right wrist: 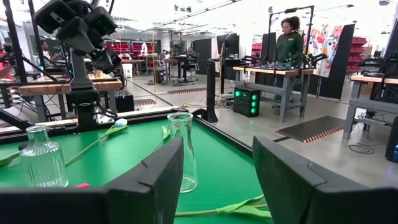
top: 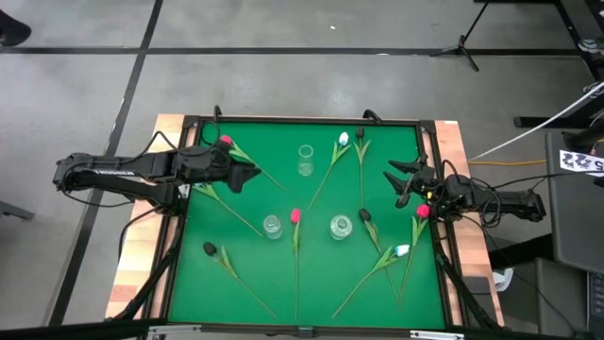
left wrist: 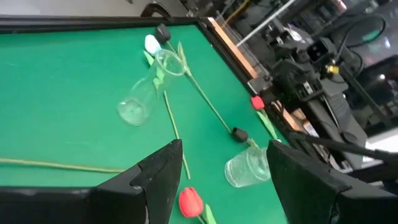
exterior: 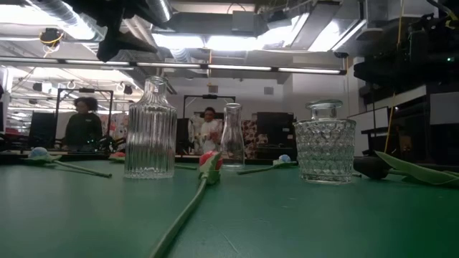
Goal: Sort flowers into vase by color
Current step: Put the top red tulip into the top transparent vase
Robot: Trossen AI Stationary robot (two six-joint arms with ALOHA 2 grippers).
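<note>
Tulips lie flat on the green mat (top: 236,283) around three glass vases: a tall narrow one (top: 305,161), a ribbed one (top: 273,227) and a squat patterned one (top: 341,227). Red heads (top: 422,212) show near the left gripper (top: 225,142), at mid-table (top: 295,216) and by the right gripper. White heads (top: 343,139) (top: 404,251) and black heads (top: 360,135) (top: 364,216) (top: 209,249) are also visible. One stem (top: 226,210) runs out from under the left arm, its head hidden. My left gripper (top: 253,175) (left wrist: 225,149) is open above the mat's left part. My right gripper (top: 394,181) (right wrist: 217,142) is open at the right side.
A dark raised frame (top: 302,120) borders the mat, and wood shows at the table's sides (top: 142,255). In the low view the mid-table red tulip (exterior: 209,161) lies between the ribbed vase (exterior: 150,129) and the patterned vase (exterior: 325,141). People stand in the room behind (exterior: 84,122).
</note>
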